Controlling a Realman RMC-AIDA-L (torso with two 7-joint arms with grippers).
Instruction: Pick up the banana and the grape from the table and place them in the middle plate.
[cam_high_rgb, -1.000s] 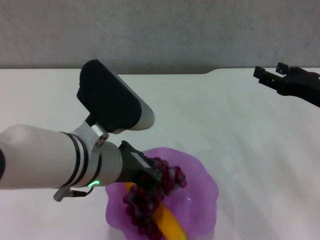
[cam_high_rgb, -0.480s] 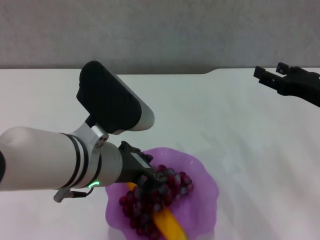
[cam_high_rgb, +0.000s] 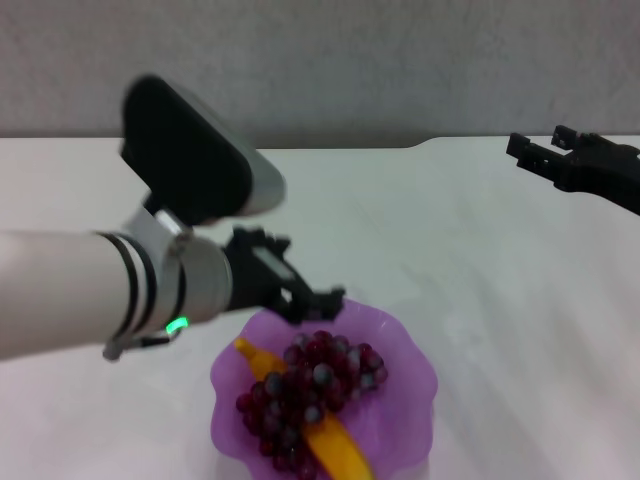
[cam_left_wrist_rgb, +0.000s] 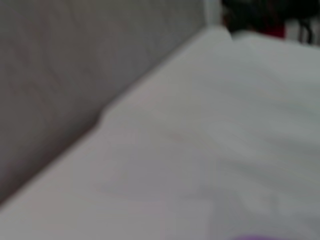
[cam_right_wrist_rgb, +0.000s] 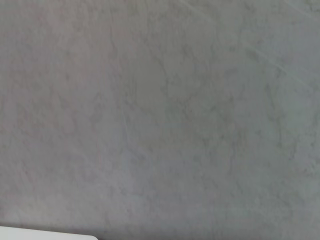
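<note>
The middle plate (cam_high_rgb: 405, 345), a translucent purple dish with a wavy, scalloped rim, sits on the white table (cam_high_rgb: 480, 260) at the near edge of the head view, slightly right of centre. The grape (cam_high_rgb: 315, 385), a long bunch of small dark red-purple berries, some dusted with a pale bloom, lies inside it, draped across the banana (cam_high_rgb: 335, 450). The banana is smooth and yellow-orange; one end pokes out on the bunch's left far side, and its longer part runs toward the near right under the grapes.

The left gripper (cam_high_rgb: 315, 298) hangs just above the plate's far left rim, clear of the fruit and holding nothing; its dark fingers look parted, though they are blurred. A green light glows on the pale wrist behind it.

The right gripper (cam_high_rgb: 535, 152) is well apart at the far right, above the table's far edge near the notch, its black fingers spread and empty.

The left wrist view shows bare tabletop, the grey wall and a sliver of purple rim (cam_left_wrist_rgb: 257, 237).
</note>
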